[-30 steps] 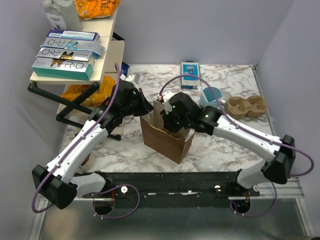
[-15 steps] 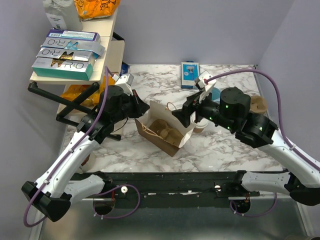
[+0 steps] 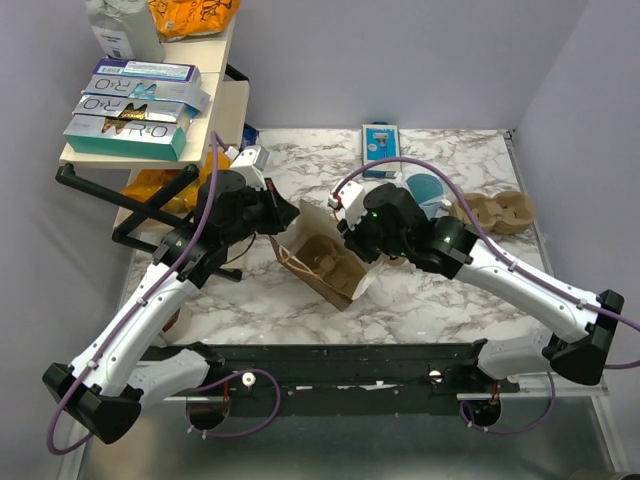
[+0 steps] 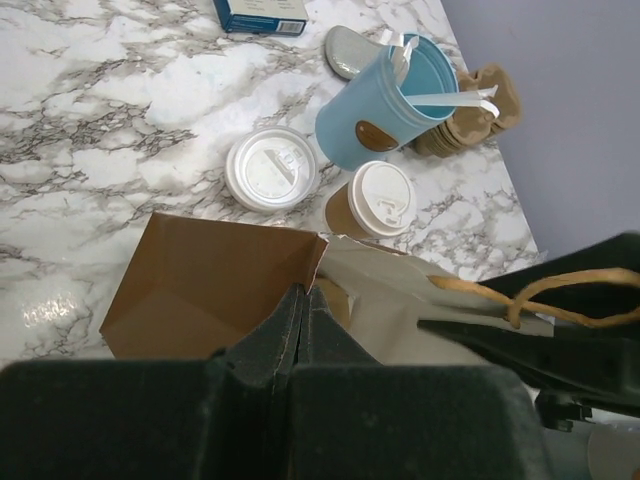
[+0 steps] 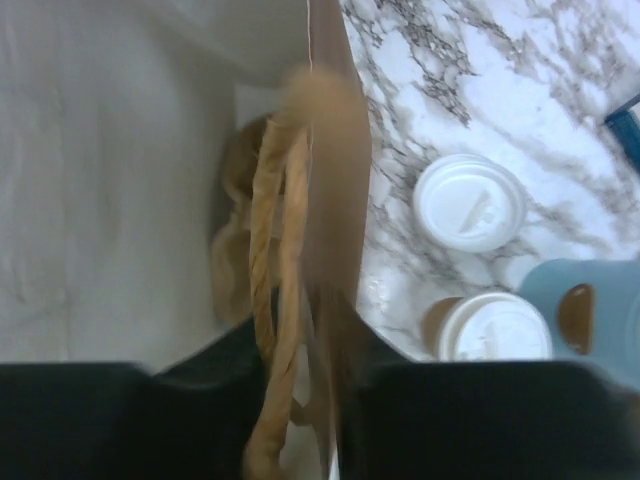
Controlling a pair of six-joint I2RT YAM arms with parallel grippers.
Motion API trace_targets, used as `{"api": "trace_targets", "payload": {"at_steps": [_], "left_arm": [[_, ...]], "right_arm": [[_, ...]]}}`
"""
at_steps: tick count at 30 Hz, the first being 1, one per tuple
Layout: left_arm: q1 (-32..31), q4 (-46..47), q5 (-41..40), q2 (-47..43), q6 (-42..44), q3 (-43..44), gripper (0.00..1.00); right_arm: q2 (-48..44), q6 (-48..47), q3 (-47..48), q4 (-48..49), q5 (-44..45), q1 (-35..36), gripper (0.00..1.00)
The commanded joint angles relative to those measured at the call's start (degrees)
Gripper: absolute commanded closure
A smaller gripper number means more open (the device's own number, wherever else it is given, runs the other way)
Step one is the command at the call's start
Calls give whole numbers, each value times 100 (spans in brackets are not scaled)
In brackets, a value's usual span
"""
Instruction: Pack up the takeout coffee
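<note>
The takeout coffee (image 4: 383, 200), a tan paper cup with a white lid, stands on the marble beside the blue mug (image 4: 385, 105). It also shows in the right wrist view as the cup (image 5: 495, 325). A second white lid (image 4: 270, 168) sits close by; I cannot tell whether a cup is under it. The brown paper bag (image 3: 315, 218) stands open mid-table with a pulp carrier (image 3: 325, 260) inside. My left gripper (image 3: 283, 222) (image 4: 303, 300) is shut on the bag's left edge. My right gripper (image 3: 352, 238) (image 5: 300, 330) is closing on the bag's right wall and twine handle (image 5: 275, 250). In the top view my right arm hides the cup.
A second pulp carrier (image 3: 497, 212) lies at the right behind the mug (image 3: 428, 190). A small blue box (image 3: 378, 148) is at the back. A shelf rack (image 3: 140, 110) stacked with boxes fills the left, with an orange packet (image 3: 175, 185) under it.
My right arm is still at the bag's right rim and is closing on it. The left gripper still holds the bag's other edge.
</note>
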Motion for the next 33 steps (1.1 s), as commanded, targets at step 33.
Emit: {"api": "trace_targets", "payload": {"at_steps": [33], "left_arm": [[-36, 1836, 538, -2566, 906, -2273, 100]], "right_arm": [[-950, -3255, -2711, 5483, 685, 1267, 99]]}}
